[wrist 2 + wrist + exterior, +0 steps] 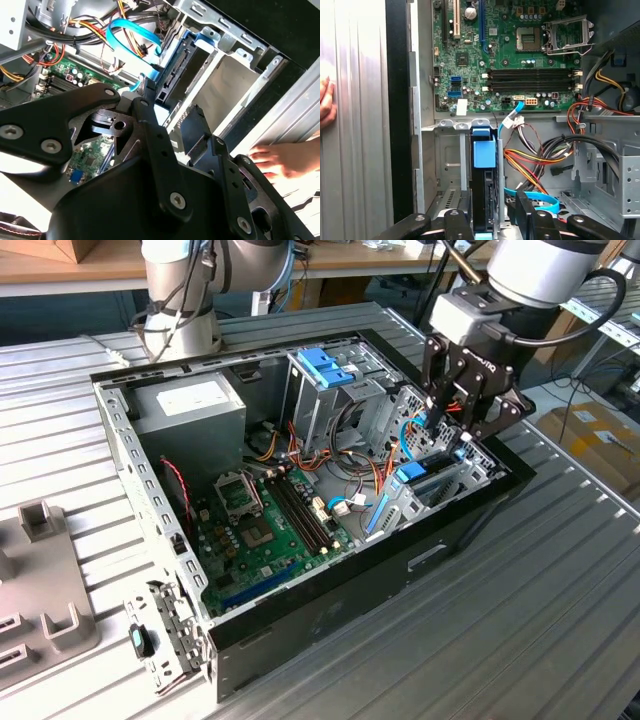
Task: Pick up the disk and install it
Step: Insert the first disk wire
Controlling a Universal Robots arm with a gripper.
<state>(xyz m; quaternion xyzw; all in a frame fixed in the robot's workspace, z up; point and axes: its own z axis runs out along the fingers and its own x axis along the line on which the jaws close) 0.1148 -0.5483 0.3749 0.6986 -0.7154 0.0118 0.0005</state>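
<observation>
The open computer case (330, 625) lies under the gripper (450, 435), whose fingers (527, 217) are spread apart and clamp nothing. The disk (483, 192) stands on edge in the case's bay just below the gripper, between its fingers. A person's hand (280, 157) rests on the table (560, 620) off to the gripper's side.

A hand (325, 102) is cut off at the first wrist view's edge. The disk (484, 197) stands mostly hidden inside its bay (447, 165).

Robotics lab: ribbed aluminium table (540, 620), wooden workbench (60, 265), cardboard box (595, 435).
</observation>
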